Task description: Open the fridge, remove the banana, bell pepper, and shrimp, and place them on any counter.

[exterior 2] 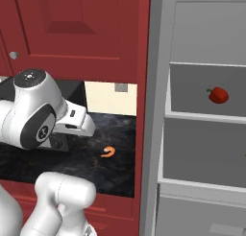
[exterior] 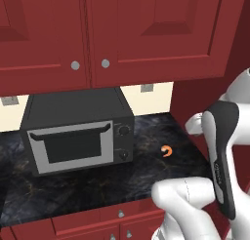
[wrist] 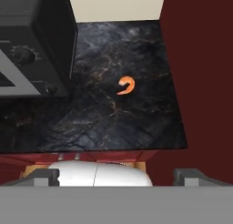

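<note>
A: Where is the shrimp (wrist: 126,86) from the gripper (wrist: 117,175)?

B: Ahead of the fingertips and below them, lying alone on the counter (wrist: 136,123). Its curl sits a little to the right of the midline between the fingers (wrist: 45,176), with the microwave (wrist: 32,45) off to their left and the red side panel (wrist: 200,73) to their right.

A: And the tool itself?

B: Jaws spread wide, nothing between them. It holds no item.

A: So the shrimp looks delivered. What's the step now?

B: I'd judge it is going back for the next item. The fridge (exterior 2: 202,134) stands open to the right of the arm, and the bell pepper (exterior 2: 218,94) rests on an upper shelf, well apart from the hand. I can't make out the banana.

A: How should it be done well?

B: Lift clear of the counter first so a finger doesn't nudge the shrimp. Swing right past the red panel with room to spare. Keep the jaws wide; the pepper is round and glossy, so approach level with the shelf and centre it between the pads before closing, or it may roll away.
</note>
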